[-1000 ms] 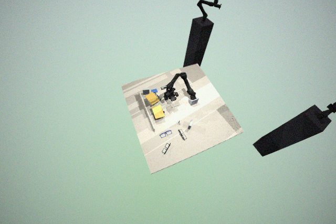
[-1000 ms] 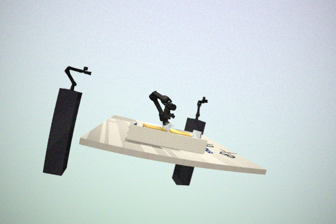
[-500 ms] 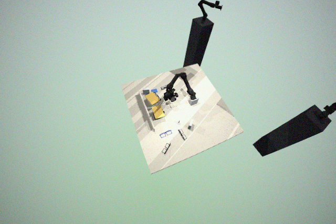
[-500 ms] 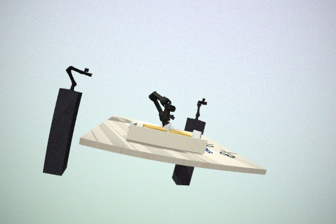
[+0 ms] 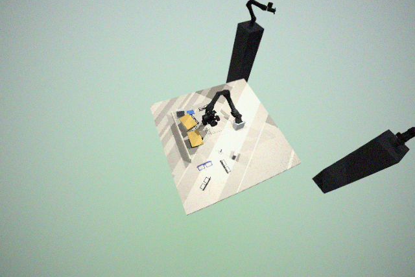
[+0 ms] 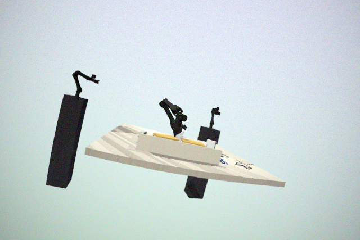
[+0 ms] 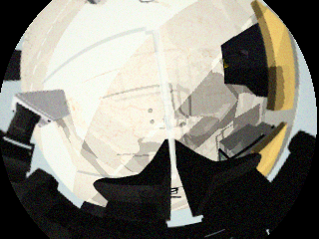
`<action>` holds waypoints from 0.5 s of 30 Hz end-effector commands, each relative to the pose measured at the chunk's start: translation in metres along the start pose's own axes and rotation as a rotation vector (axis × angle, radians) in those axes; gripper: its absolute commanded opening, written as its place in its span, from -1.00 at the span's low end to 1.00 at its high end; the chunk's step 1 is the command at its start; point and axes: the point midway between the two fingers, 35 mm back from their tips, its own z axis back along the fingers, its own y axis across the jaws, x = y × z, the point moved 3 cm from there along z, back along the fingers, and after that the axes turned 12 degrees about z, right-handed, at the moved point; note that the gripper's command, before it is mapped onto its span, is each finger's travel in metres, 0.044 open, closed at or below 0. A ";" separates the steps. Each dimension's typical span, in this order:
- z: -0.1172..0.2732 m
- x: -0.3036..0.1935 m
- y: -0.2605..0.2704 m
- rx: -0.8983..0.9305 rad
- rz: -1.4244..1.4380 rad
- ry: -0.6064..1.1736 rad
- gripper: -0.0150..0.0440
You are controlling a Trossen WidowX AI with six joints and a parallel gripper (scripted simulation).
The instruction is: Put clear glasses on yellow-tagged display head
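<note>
One arm (image 5: 225, 92) (image 6: 167, 104) | elbow raised | end effector (image 5: 210, 119) (image 6: 176, 135) (image 7: 169, 141) angled down, closed on something

On the surface (image 5: 268, 146) (image 6: 113, 155), two panels (image 5: 189, 122) (image 5: 195, 138) lie side by side — both beside a long wall (image 5: 182, 139) (image 6: 177, 150). In the top view, three pairs of glasses (image 5: 204, 165) (image 5: 225, 166) (image 5: 205, 183) lie below the panels — near one another — and the arm's base (image 5: 238, 125) stands right of them.
</note>
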 end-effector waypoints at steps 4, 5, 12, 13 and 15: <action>-0.007 0.001 0.001 0.003 0.007 0.003 -0.49; -0.008 0.001 0.001 0.003 0.007 0.003 -0.49; -0.015 0.001 0.001 0.003 0.007 0.003 -0.49; -0.016 0.001 0.001 0.003 0.007 0.003 -0.49; -0.018 0.001 0.001 0.003 0.007 0.003 -0.49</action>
